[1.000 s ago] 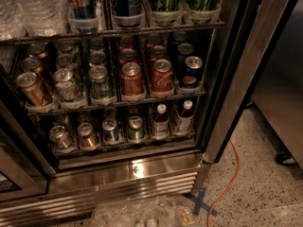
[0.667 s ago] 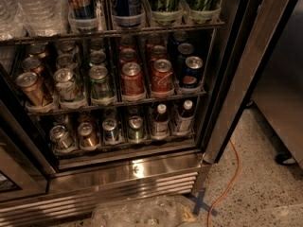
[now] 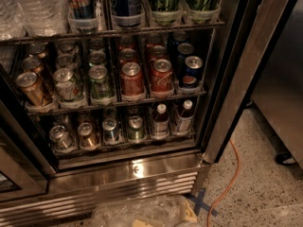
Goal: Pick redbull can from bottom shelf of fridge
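Observation:
The fridge (image 3: 142,171) stands open in front of me, with dark wire racks and a slatted steel grille at its base. On its bottom shelf, a row of slim cans stands at the front. The redbull can (image 3: 111,129) is the blue-and-silver one with a silver top, third from the left. A copper-orange can (image 3: 87,134) stands to its left and a greenish can (image 3: 136,128) to its right. A silver can (image 3: 60,137) is at the far left. My gripper is partly in view.
Two small bottles (image 3: 160,120) stand right of the cans on the bottom shelf. The rack above (image 3: 118,103) holds cola and other cans. An orange cable (image 3: 232,174) and blue tape cross lie on the speckled floor. A clear crumpled shape (image 3: 142,213) fills the bottom edge.

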